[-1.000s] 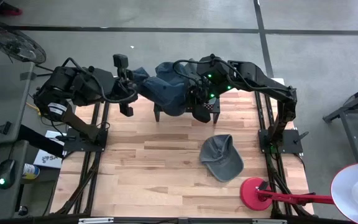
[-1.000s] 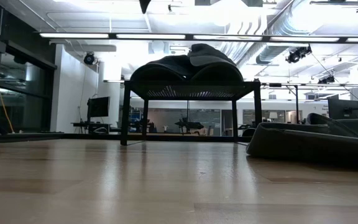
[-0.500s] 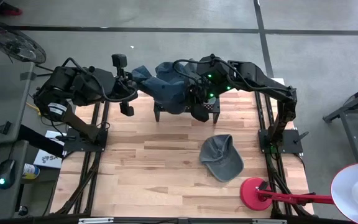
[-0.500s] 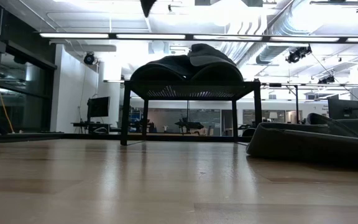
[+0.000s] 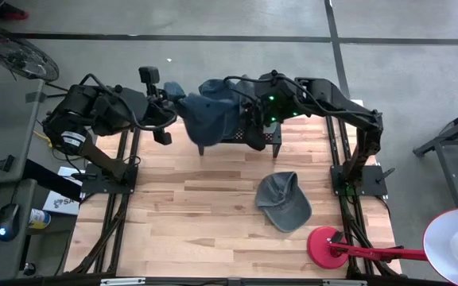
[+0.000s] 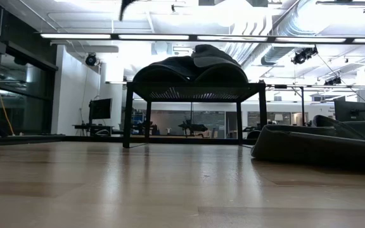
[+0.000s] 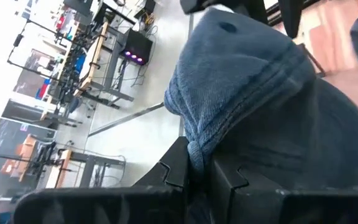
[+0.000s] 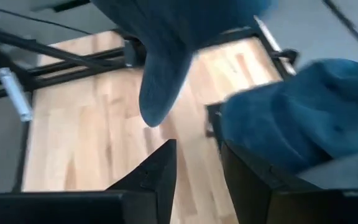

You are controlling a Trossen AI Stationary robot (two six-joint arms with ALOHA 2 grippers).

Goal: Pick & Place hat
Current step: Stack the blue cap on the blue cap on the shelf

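We've got the left gripper [image 7: 197, 165] pinched on the blue hat [image 5: 209, 117], dangling left of the black rack [image 5: 273, 140]; right gripper [image 8: 197, 158] open right beside it.

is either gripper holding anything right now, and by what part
The left gripper is shut on the blue hat, pinching a fold of fabric at its edge. The right gripper is open and holds nothing.

I count four hats: one blue in the left gripper; one blue and one grey on the black rack [image 5: 270, 137]; one grey on the table [image 5: 181, 214].
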